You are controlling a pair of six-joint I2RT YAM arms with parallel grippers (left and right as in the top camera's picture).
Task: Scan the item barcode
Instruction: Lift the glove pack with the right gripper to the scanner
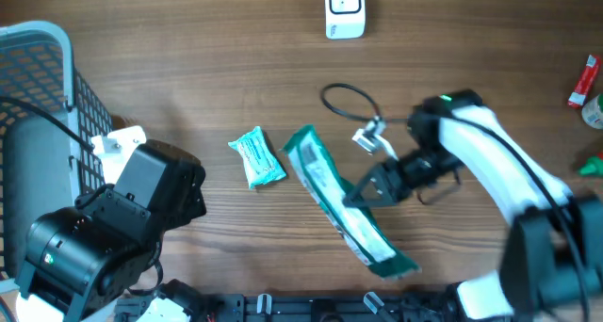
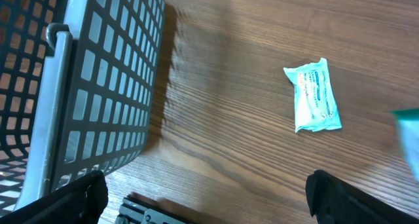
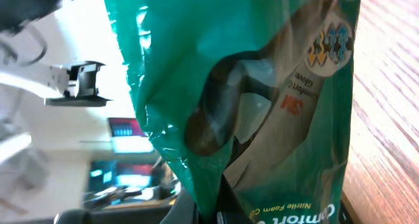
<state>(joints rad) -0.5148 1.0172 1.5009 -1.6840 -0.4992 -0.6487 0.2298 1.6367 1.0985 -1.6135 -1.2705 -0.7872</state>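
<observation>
Green plastic makes up both packets, two in all. The long green packet (image 1: 344,204) is held up in the air just past the middle of the overhead view toward 5 o'clock, slanting from 11 to 5. The right gripper (image 1: 358,196) is clamped on its edge from the 3 o'clock side, jaws pressed tight on the film. In the right wrist view this packet (image 3: 262,86) fills most of the picture, crinkled, with a brown and white label and small print on it. The second, a small teal packet (image 1: 257,158), rests flat just beside the long one at its 9 o'clock, apart from it and touched by neither arm; the left wrist view shows it (image 2: 313,95) lying alone on the wood. One grey mesh basket (image 1: 58,41) sits at 9 to 10 o'clock, and the left arm stands next to it with the left gripper (image 2: 203,201) spread wide and holding nothing. One white scanner (image 1: 345,9) stands at 12 o'clock, well apart from both packets. The right arm's own black camera cable (image 1: 350,104) loops in the air above the table. At 3 o'clock, one red item (image 1: 584,82) and some green bits are cut off by the edge, too little showing to name.
</observation>
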